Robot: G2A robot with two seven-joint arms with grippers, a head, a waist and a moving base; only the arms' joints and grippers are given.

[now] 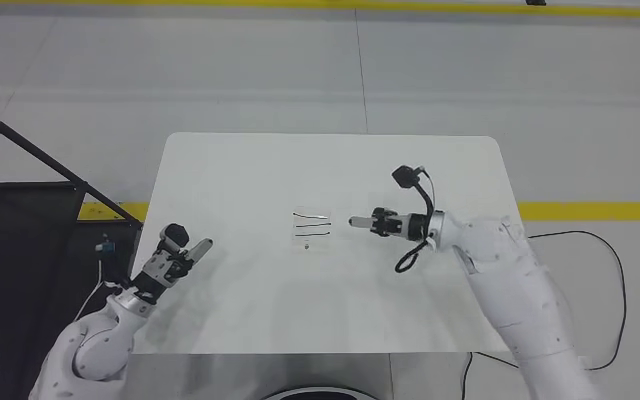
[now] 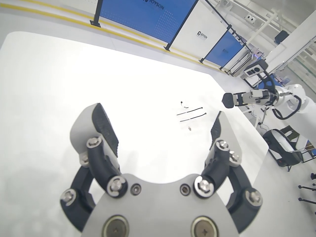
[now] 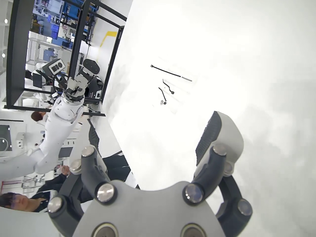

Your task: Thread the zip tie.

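Currently, entries running from largest to smallest.

1. Bench (image 1: pixel 250 170): white, with rounded corners, carrying the task's things near its middle.
2. Right arm (image 1: pixel 500 270): reaching in over the bench's right side, with its wrist pointing toward the ties.
3. Right hand (image 3: pixel 153 124): the jaws are standing wide apart and gripping nothing. In the top view it is hanging near the ties on their right, not touching them.
4. Left hand (image 2: pixel 160 117): the jaws are likewise spread and holding nothing. It is sitting by the bench's near left corner, well apart from the ties.
5. Long zip tie (image 3: pixel 170 72): black, nearly straight, with a paler tail end, lying flat on the bench.
6. Second long zip tie (image 3: pixel 168 88): black and nearly straight, lying just beside the first.
7. Third long zip tie (image 3: pixel 162 94): black and bent, lying just beside the second.
8. Scrap (image 2: pixel 189 128): a small speck lying near the ties, too small to identify.

Step in hand, as a judgement: the pick-up is being prepared, and no tie is being held or threaded yet. The next move is calling for a fine pinch on a thin strap lying flat against the bench. The other hand is likely needed to steady the head so that the tail can be fed through its slot.
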